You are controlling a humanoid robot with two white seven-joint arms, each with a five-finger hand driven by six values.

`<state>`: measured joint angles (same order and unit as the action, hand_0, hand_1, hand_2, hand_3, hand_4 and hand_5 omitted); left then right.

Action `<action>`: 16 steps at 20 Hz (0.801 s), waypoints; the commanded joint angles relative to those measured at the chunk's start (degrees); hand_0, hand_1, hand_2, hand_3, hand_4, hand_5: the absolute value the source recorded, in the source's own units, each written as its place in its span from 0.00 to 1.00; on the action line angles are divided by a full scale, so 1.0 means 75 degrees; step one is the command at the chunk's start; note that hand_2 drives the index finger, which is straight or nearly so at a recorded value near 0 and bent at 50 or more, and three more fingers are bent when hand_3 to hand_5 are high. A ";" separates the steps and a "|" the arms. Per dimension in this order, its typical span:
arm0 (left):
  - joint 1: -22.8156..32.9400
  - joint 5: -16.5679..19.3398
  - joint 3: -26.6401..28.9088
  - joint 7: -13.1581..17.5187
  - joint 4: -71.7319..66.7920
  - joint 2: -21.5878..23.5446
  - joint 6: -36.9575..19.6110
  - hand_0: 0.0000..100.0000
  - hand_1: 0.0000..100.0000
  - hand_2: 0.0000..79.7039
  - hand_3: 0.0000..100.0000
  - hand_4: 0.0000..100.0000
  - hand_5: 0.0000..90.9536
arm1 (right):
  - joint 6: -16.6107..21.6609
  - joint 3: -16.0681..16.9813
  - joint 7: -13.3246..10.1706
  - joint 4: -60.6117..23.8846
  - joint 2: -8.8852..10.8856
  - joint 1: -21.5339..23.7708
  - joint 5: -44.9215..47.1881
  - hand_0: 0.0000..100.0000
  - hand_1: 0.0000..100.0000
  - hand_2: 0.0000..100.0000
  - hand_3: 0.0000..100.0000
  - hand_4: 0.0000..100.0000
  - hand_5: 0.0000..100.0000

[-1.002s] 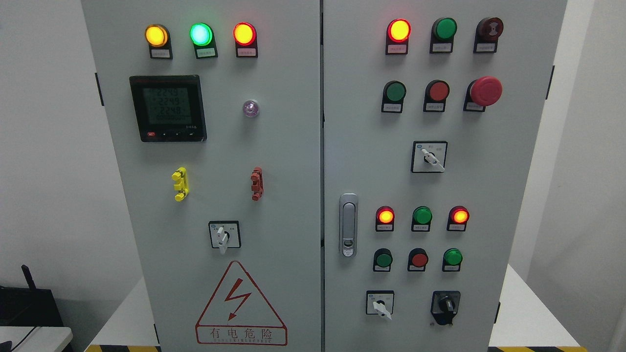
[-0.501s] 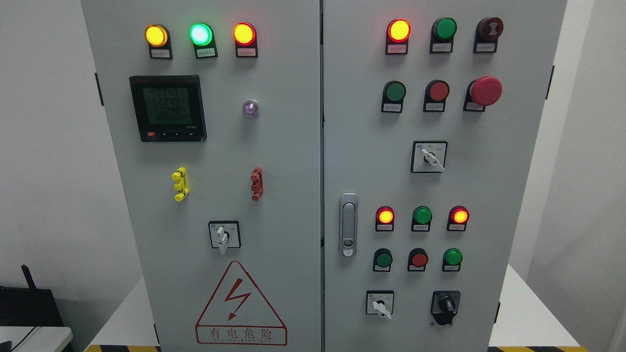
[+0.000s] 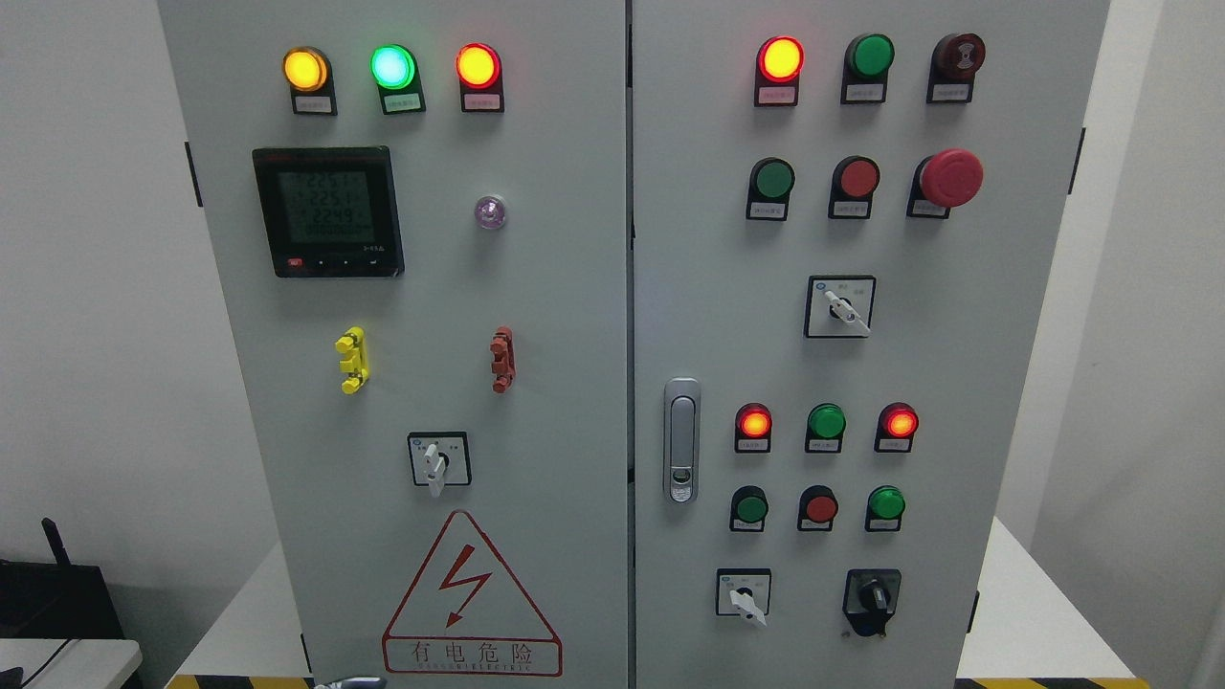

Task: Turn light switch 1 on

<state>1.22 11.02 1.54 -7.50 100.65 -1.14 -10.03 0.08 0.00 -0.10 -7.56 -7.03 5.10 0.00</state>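
Observation:
A grey two-door electrical cabinet [image 3: 574, 287] fills the head view. White rotary selector switches sit on the left door [image 3: 438, 462], on the right door's middle [image 3: 842, 308] and at its lower part [image 3: 745, 597], beside a black rotary knob [image 3: 872, 597]. Green [image 3: 750, 508], red [image 3: 819, 507] and green [image 3: 886, 502] push buttons sit under lit red [image 3: 754, 422], unlit green [image 3: 826, 421] and lit red [image 3: 900, 422] lamps. The labels are too small to read. A small grey-blue shape [image 3: 349, 682], perhaps the left hand's tip, shows at the bottom edge.
A digital meter [image 3: 327, 211] and three lit lamps are at the top of the left door. A red mushroom stop button [image 3: 949, 178] juts out at the upper right. A door handle [image 3: 680, 440] sits by the centre seam. White table edges flank the cabinet.
A small grey-blue shape has come into view at the bottom edge left of the middle. The meter digits changed. Nothing on the panel has moved.

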 commanded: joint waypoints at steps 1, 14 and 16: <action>-0.0221 0.0406 -0.1213 -0.0404 0.0174 -0.0352 0.0154 0.01 0.41 0.52 0.61 0.68 0.63 | 0.0001 -0.0152 0.0001 0.0000 0.0000 0.0000 0.0199 0.12 0.39 0.00 0.00 0.00 0.00; -0.0889 0.0488 -0.1589 -0.1367 0.0396 -0.0563 0.1923 0.00 0.46 0.59 0.66 0.72 0.70 | 0.0001 -0.0152 0.0001 0.0000 0.0000 0.0000 0.0199 0.12 0.39 0.00 0.00 0.00 0.00; -0.1041 0.0500 -0.1589 -0.1578 0.0396 -0.0574 0.1982 0.00 0.46 0.59 0.67 0.73 0.71 | 0.0001 -0.0141 0.0001 0.0000 0.0000 0.0000 0.0199 0.12 0.39 0.00 0.00 0.00 0.00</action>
<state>-4.30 14.56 -7.34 -18.14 102.26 -3.94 3.65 0.08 0.00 -0.10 -7.56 -7.03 5.10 0.00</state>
